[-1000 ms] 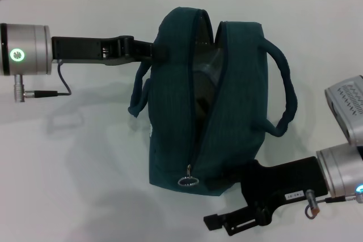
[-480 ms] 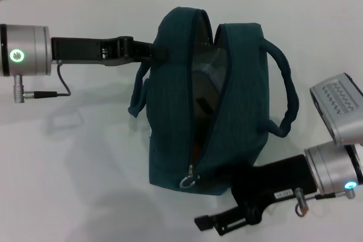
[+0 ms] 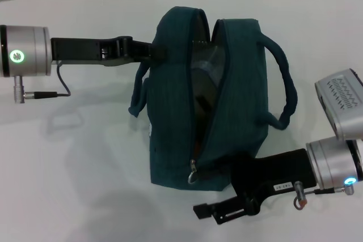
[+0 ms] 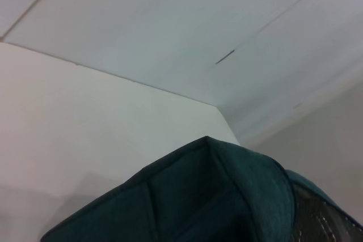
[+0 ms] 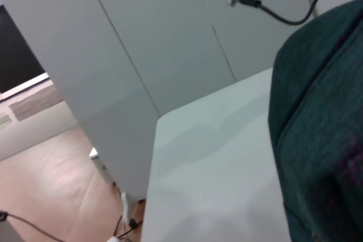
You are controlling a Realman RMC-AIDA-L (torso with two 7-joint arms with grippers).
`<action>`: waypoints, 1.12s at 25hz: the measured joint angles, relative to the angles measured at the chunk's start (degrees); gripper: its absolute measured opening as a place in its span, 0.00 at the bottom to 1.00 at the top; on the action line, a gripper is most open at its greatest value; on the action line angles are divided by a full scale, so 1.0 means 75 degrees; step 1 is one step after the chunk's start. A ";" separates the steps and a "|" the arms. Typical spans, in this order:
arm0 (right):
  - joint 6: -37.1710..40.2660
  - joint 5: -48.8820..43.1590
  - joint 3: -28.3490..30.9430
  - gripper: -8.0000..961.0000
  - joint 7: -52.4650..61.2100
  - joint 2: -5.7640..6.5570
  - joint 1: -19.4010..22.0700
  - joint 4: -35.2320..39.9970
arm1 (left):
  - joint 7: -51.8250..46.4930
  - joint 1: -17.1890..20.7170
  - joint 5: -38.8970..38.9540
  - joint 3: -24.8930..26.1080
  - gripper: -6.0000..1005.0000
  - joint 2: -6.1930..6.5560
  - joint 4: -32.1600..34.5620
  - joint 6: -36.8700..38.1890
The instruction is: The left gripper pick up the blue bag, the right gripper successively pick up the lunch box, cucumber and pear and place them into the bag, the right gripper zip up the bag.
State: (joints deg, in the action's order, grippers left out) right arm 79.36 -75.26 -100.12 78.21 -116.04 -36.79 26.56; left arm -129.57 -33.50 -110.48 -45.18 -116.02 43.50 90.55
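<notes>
Head view, blue bag point(image 3: 238, 83), no legible writing

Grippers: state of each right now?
Left gripper: shut on the blue bag at its far end.
Right gripper: at the bag's near end; open.

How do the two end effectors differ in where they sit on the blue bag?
The left end effector meets the blue bag at its far upper edge, beside the open mouth. The right end effector sits at the bag's near bottom corner, close to the zipper pull. Both are black claws on silver wrists.
</notes>
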 joint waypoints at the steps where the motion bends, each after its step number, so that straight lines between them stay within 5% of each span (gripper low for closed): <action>1: -0.0030 0.0029 0.0020 0.85 -0.0016 0.0006 0.0018 0.0000 | -0.0004 0.0012 0.0000 0.0002 0.07 0.0000 0.0000 -0.0033; 6: -0.0435 0.0108 0.0099 0.85 -0.0312 -0.0020 0.0095 0.0018 | 0.0005 -0.0022 -0.0014 0.0003 0.07 0.0007 -0.0140 -0.0061; 14: -0.0768 0.0684 -0.1122 0.85 -0.0281 -0.0022 -0.0174 0.0124 | 0.0083 -0.0084 -0.0035 0.0001 0.07 0.0039 -0.0278 -0.0135; 28: -0.0468 0.0887 -0.0453 0.85 -0.0091 0.0196 0.0165 0.0030 | 0.0107 0.0037 -0.0075 0.0001 0.07 0.0139 -0.0282 -0.0124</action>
State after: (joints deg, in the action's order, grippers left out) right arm 75.84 -68.61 -103.52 77.53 -114.57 -35.55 26.79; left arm -128.77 -33.22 -111.04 -45.18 -114.97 41.39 89.61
